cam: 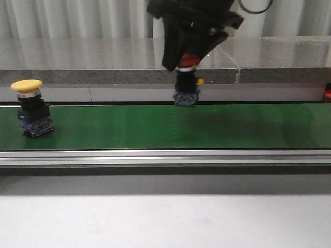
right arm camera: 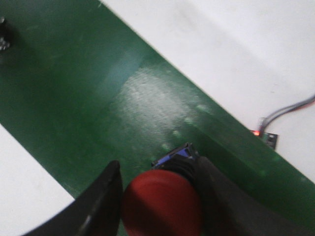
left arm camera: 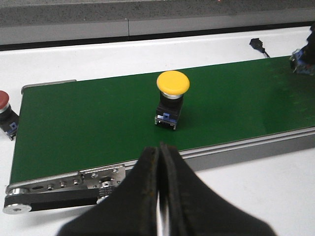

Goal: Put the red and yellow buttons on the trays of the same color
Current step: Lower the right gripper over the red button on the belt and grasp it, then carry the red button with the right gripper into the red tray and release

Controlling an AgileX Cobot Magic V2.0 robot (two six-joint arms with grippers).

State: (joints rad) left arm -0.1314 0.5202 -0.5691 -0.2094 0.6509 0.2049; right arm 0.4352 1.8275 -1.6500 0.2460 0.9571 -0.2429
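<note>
Front view: your right gripper [cam: 189, 59] clamps the red button [cam: 187, 77], its base well clear of the green belt [cam: 129, 126].
Left wrist view: your left gripper [left arm camera: 160, 187], fingers pressed together and empty, has the yellow button [left arm camera: 171, 98] just ahead on the belt.
Right wrist view: fingers [right arm camera: 101, 194] flank the red cap; keep it upright. The edge of a red tray is in view at the far right of the front view.

text: none legible | labels: none | brands: none | numbers: none | signs: none
</note>
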